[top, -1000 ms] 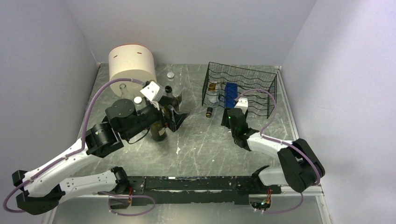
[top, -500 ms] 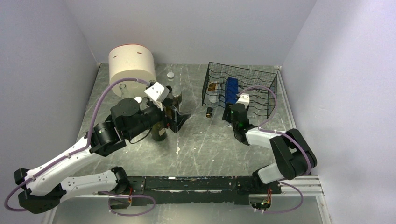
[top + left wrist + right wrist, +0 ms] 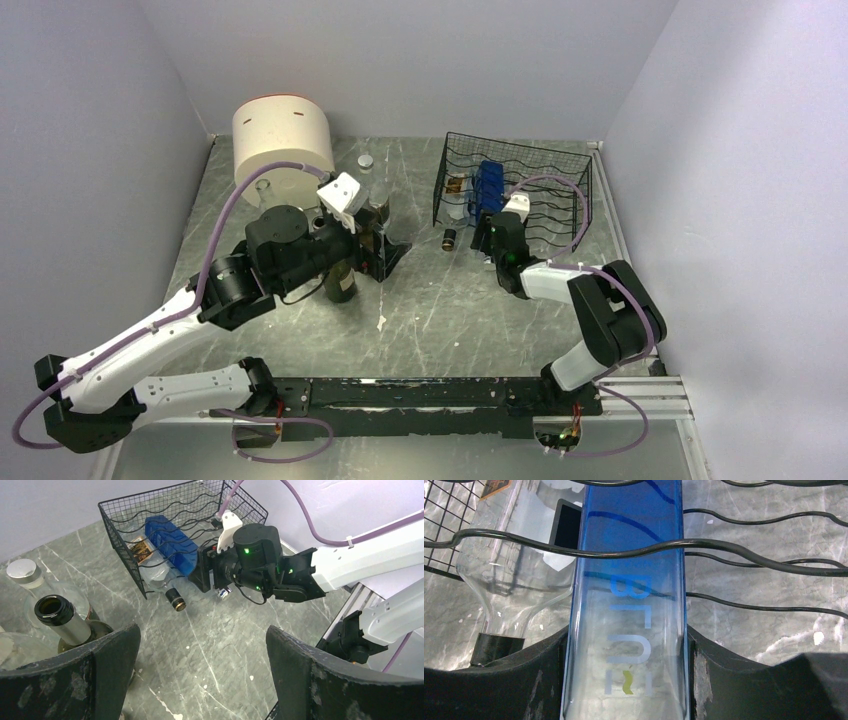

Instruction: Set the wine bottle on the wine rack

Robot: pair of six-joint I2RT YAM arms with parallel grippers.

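The right pincer (image 3: 625,652) held the blue bottle (image 3: 631,580) partway inside the rack (image 3: 565,172), upper right. The left pincer (image 3: 202,632) stood wide open beside a green bottle (image 3: 62,619).

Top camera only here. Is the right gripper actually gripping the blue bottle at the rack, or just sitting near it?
Observer: Gripping it. In the right wrist view the blue bottle sits between the right gripper's fingers, one against each side.
Operator: Is the bottle inside the rack?
Observer: Partly. A wavy wire of the wine rack crosses over its body ahead of the fingers.
Operator: Anything next to it in there?
Observer: A clear bottle with a dark cap lies right beside it.
Operator: Is the left gripper carrying anything?
Observer: No. The left wrist view shows the left gripper wide open with nothing between its fingers.
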